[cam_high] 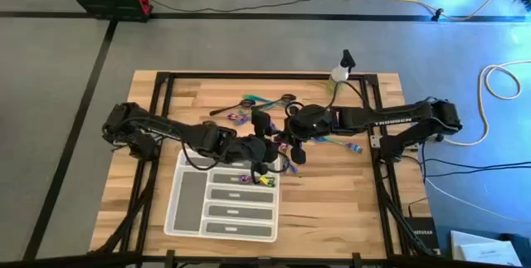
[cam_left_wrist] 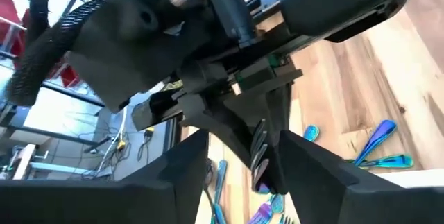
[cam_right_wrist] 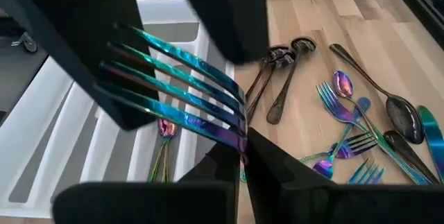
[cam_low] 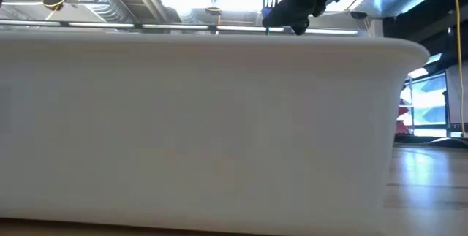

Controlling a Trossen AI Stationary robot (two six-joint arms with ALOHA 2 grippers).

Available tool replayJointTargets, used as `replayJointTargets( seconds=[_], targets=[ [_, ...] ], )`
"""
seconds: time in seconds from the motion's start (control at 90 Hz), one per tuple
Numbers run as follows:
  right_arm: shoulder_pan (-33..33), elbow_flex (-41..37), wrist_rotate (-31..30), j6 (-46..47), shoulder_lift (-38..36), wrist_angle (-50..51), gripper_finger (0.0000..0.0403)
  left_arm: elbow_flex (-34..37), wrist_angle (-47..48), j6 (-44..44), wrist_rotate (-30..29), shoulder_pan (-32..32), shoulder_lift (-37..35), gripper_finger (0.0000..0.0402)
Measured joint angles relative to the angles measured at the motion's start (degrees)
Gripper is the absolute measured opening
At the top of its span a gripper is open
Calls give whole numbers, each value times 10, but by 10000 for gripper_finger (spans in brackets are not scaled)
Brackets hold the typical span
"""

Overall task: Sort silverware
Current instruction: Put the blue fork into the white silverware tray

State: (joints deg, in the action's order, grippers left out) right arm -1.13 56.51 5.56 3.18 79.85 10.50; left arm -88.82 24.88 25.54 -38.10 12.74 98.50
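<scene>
the right claw (cam_right_wrist: 239, 144) grips an iridescent fork (cam_right_wrist: 173, 89) above the tray (cam_high: 187, 202), which holds few pieces. most silverware (cam_right_wrist: 361, 130) lies loose on the desk (cam_high: 332, 210). the left claw (cam_high: 259, 167) hovers close; its grip is unclear.

Two matte black arms, chunky rounded joint housings linked by slimmer boxy segments. White TROSSEN lettering along the right arm (cam_high: 390, 121) forearm, readable from above. Black cables trailing off both bases. Up close in the left wrist view: ribbed corrugated cable sleeve looping off the housing, a silver bolt head or two, a green bit of circuit board peeking out near the finger rail. Fingers (cam_left_wrist: 316, 172) wedge-shaped, flat-faced, plain dark plastic. Same dark wedges (cam_right_wrist: 284, 175) on the right wrist cam.
</scene>
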Motion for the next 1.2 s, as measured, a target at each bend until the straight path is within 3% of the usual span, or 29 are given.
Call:
replayJointTargets(
  seconds=[0.533,0.922,1.089,1.2],
  targets=[
    [0,0,0,0,0,0,0,0,-14,19,5,-9,19,110],
    [0,1,-4,0,-1,-3,0,0,-10,29,-46,-5,19,8],
    [0,1,-4,-6,-1,-2,6,0,-8,17,-48,-2,19,1],
    [0,1,-2,-16,-1,-1,31,0,-2,8,-52,-3,19,0]
  ],
)
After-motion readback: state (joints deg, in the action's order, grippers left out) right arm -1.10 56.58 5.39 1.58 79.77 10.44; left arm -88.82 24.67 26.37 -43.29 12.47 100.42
